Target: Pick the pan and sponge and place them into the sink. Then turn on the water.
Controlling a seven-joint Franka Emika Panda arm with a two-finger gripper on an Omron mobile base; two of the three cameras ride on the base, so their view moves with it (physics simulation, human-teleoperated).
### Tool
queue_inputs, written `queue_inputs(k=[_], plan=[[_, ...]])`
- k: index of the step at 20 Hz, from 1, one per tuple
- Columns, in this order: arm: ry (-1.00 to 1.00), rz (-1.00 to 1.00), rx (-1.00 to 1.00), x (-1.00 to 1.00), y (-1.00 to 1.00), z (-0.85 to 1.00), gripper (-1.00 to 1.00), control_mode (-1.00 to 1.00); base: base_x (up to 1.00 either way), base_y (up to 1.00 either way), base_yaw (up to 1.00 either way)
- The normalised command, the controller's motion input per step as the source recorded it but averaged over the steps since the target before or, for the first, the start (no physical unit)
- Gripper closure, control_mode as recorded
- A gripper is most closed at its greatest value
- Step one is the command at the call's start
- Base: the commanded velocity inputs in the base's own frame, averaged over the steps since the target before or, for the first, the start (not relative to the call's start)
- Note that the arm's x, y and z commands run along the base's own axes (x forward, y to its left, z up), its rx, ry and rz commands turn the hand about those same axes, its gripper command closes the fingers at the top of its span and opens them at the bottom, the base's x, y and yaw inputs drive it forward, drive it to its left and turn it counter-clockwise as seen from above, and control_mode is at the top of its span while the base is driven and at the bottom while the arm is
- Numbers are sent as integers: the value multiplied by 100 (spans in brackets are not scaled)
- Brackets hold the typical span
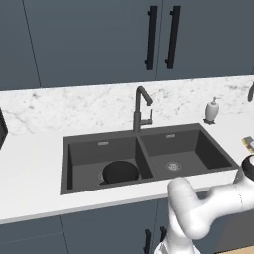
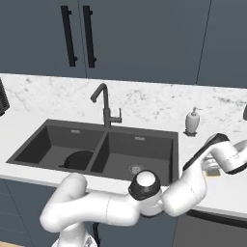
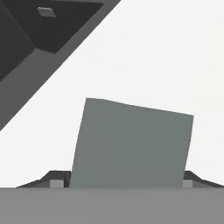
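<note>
**Gripper over the sponge; pan in the left basin**

Item one, the gripper (image 3: 127, 183): in the hand view we see its two dark fingertips (image 3: 56, 180) at either side of the sponge (image 3: 131, 144), spread wide, one tip just outside each edge. We cannot tell whether the tips touch the sponge's sides. The sponge shows its grey-green top face, slightly rotated, lying flat on the white counter (image 3: 166, 57).

Item two, the same sponge from the bases: in the left base view we note a small yellow and dark block (image 1: 249, 144) at the frame's right edge, on the counter just right of the sink (image 1: 149, 171). In the right base view the arm's wrist covers most of that spot; only a small yellow piece (image 2: 212, 172) shows beneath it.

Item three, the sink: a dark double basin. The left basin holds the pan (image 1: 120, 172), round and black, lying flat on the basin floor toward the divider. We cannot make out its handle. The right basin holds only its round metal drain (image 1: 172, 166).

Item four, the faucet (image 1: 141, 108): dark gooseneck behind the divider, spout pointing forward over the divider.

Item five, a white soap dispenser (image 1: 212, 109), upright on the counter behind the sink's right rear corner.
</note>
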Motion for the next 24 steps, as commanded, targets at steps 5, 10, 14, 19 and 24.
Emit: queue_inputs(k=[5, 10, 14, 19, 24], plan=[[0, -8, 6, -31, 100, 41, 100, -100, 0, 0, 0], [0, -5, 8, -61, 100, 30, 100, -100, 0, 0, 0], [0, -2, 11, -73, 100, 38, 100, -100, 0, 0, 0], [3, 0, 7, -47, 100, 57, 100, -100, 0, 0, 0], [15, 0, 1, -21, 100, 69, 100, -100, 0, 0, 0]])
